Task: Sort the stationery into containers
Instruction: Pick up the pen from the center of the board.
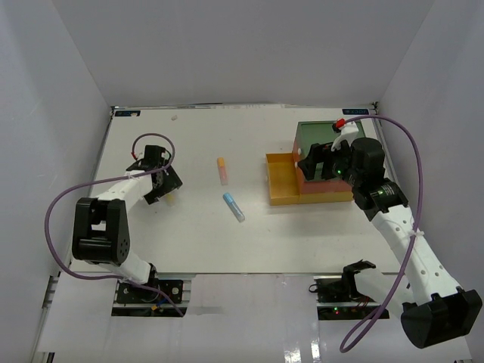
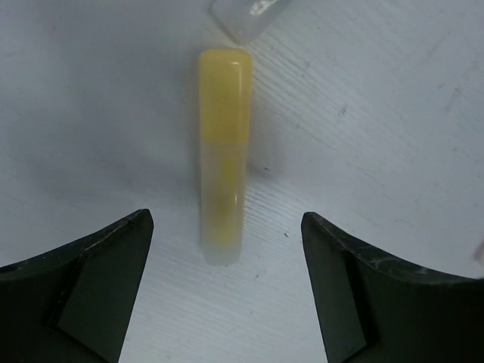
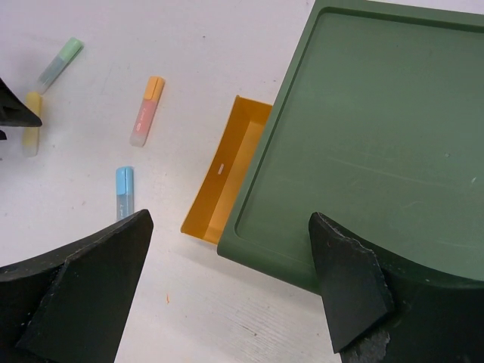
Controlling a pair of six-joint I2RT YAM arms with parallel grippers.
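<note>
1. Left jaws are standing wide apart, released and gripping nothing. I am watching their two dark fingers [image 2: 83, 295] flanking a yellow marker [image 2: 224, 159] without touching it.
2. That yellow marker is lying flat on the white worktop [image 2: 378, 113], with its opaque cap pointing away from the wrist camera. The pale end of another stick [image 2: 246, 17] is poking in at the top edge just beyond it, too cropped for me to name.
3. Right jaws are likewise hanging open and empty, straddling a corner of the green top [image 3: 378, 128] of the containers. I am unable to tell whether they are touching it.
4. Under that green top, the yellow drawer [image 3: 227, 170] is sitting pulled out toward the left arm's side. From overhead, the red-orange middle [image 1: 321, 187] is showing along the near side.
5. An orange marker [image 1: 222, 171] and a blue marker [image 1: 234, 206] are lying loose mid-worktop, between the left arm [image 1: 113, 208] and the containers and apart from each other. A green-capped marker [image 3: 62, 60] is lying near the yellow one.
6. White walls [image 1: 242, 45] are closing in the worktop on three sides, and a purple cable [image 1: 408, 144] is looping off the right arm [image 1: 401, 227].
</note>
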